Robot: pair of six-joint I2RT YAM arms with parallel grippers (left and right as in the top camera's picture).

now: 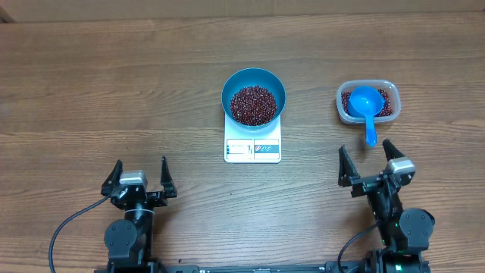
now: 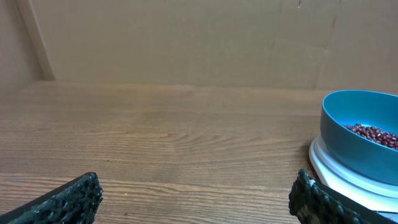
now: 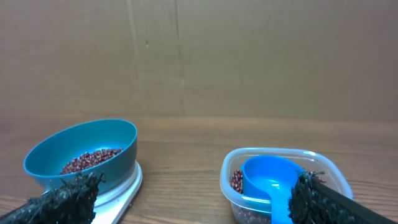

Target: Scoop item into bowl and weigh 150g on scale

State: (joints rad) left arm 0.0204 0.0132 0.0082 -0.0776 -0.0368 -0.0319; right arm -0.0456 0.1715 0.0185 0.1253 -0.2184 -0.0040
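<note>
A blue bowl (image 1: pixel 254 97) holding dark red-brown beans (image 1: pixel 253 105) stands on the white scale (image 1: pixel 252 148) at the table's middle. In the left wrist view the bowl (image 2: pixel 364 140) and scale (image 2: pixel 348 177) show at the right edge. From the right wrist the bowl (image 3: pixel 84 155) is at the left. More beans (image 1: pixel 386 102) lie in a clear tub (image 1: pixel 367 102) with a blue scoop (image 1: pixel 367 110) resting in it, handle toward me. My left gripper (image 1: pixel 140 176) is open near the front left, empty. My right gripper (image 1: pixel 373 161) is open just in front of the tub, empty.
The clear tub (image 3: pixel 283 183) with the scoop (image 3: pixel 270 183) sits close ahead of the right fingers. A brown cardboard wall (image 2: pixel 186 37) stands behind the table. Bare wooden tabletop (image 1: pixel 114 91) lies left of the scale.
</note>
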